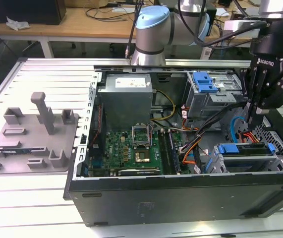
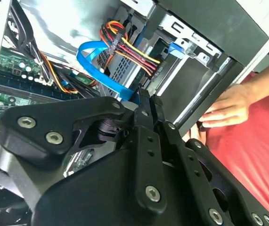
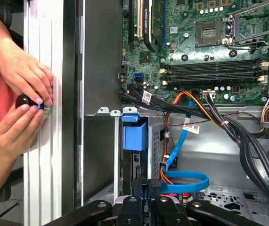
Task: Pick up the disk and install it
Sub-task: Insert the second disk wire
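The disk (image 1: pixel 242 148), a flat drive in a bright blue carrier frame, lies in the lower drive cage at the front corner of the open computer case, on the exterior view's right. Its blue end (image 3: pixel 135 135) shows at the cage mouth in the first wrist view. My gripper (image 1: pixel 252 120) hangs just above and behind that cage, fingers pointing down. They stand nearly shut with something thin between them, seen close together in both wrist views (image 2: pixel 147 98) (image 3: pixel 154 182). A blue data cable (image 3: pixel 186 181) loops just beyond the fingertips.
A second cage with a blue carrier (image 1: pixel 204 82) sits further back. The motherboard (image 1: pixel 131 148) and grey power supply box (image 1: pixel 127 96) fill the case's other half. A person's hands (image 3: pixel 23 96) rest on the table rail beside the case. A grey fixture plate (image 1: pixel 32 136) lies on the exterior view's left.
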Controlling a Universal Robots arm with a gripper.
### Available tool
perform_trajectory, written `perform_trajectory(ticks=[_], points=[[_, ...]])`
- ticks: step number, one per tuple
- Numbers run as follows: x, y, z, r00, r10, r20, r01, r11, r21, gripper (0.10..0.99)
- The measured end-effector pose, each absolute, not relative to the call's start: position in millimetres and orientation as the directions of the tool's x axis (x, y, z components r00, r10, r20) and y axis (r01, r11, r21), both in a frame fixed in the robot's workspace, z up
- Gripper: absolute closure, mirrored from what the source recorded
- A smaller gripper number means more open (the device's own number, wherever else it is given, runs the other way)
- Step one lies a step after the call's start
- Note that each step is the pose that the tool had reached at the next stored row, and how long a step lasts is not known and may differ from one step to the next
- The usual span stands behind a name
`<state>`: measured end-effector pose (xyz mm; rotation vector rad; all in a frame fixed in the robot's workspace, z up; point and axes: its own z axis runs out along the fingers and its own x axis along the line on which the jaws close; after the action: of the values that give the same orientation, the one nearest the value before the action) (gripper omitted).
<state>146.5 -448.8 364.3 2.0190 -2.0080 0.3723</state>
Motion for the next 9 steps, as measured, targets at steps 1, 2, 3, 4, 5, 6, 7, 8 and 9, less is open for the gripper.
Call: perform_trajectory(ticks=[1,2,3,4,5,6,7,8,9], points=[[146,-452,364,0.007,-0.937,0.350,-1.000,-0.004,0.009,0.925],[146,-455,364,0.007,-0.943,0.334,-1.000,-0.004,0.008,0.925],[146,-456,364,0.006,-0.946,0.324,-1.000,-0.004,0.008,0.925],[147,-458,364,0.006,-0.949,0.315,-1.000,-0.004,0.007,0.925],[147,-461,364,0.006,-0.954,0.299,-1.000,-0.004,0.007,0.925],[147,-462,364,0.006,-0.957,0.290,-1.000,-0.004,0.006,0.925],[146,-465,364,0.006,-0.961,0.278,-1.000,-0.004,0.006,0.925],[146,-467,364,0.006,-0.963,0.271,-1.000,-0.004,0.005,0.925],[146,-470,364,0.006,-0.966,0.260,-1.000,-0.005,0.005,0.925]])
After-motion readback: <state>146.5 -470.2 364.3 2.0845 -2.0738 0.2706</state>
